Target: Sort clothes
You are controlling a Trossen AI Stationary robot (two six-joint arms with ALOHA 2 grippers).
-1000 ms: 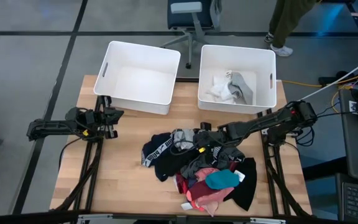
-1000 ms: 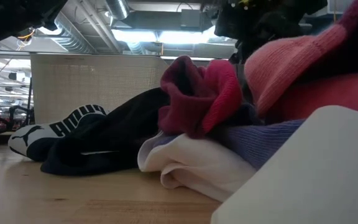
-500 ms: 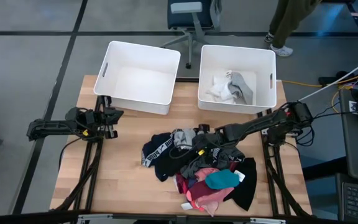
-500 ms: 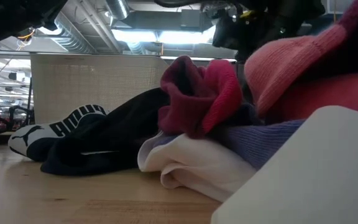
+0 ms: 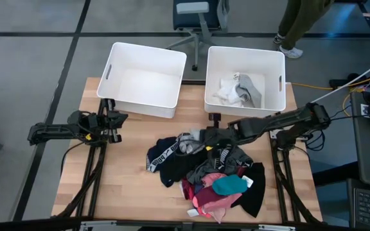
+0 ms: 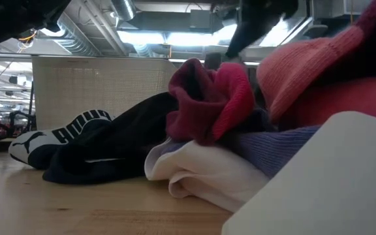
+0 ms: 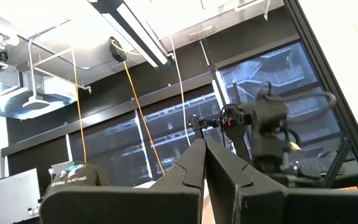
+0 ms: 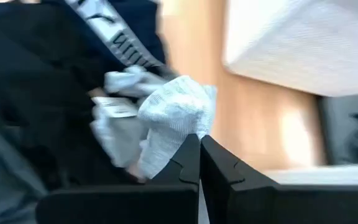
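The clothes lie in a mixed pile [image 5: 207,173] of black, grey, pink, red and teal pieces on the wooden table's near right. My right gripper [image 5: 202,136] hangs over the pile's far edge, shut on a pale grey knit garment [image 5: 186,142]. This garment also shows in the right wrist view [image 8: 166,112], next to a black piece with a white lettered band [image 8: 114,34]. My left gripper [image 5: 116,119] waits shut at the table's left, off the clothes, its fingers [image 7: 205,149] pointing up into the room. My right gripper pinches an end of the pale grey garment [image 8: 180,127] between its two fingers. The fingers come slanting down from the table's right. The pinched end is raised, while the rest of the garment trails down onto the black clothes of the pile.
Two white bins stand at the far edge. The left bin [image 5: 145,80] shows only its bare floor. The right bin [image 5: 276,83] holds white and grey pieces [image 5: 237,91]. Bare wood lies between my left gripper and the pile. A person's legs [image 5: 297,25] show beyond the table.
My right gripper has risen from the pile, drifted a little toward the far edge and tipped. The pale grey garment's end has come up with it; the rest of the pile has stayed where it was.
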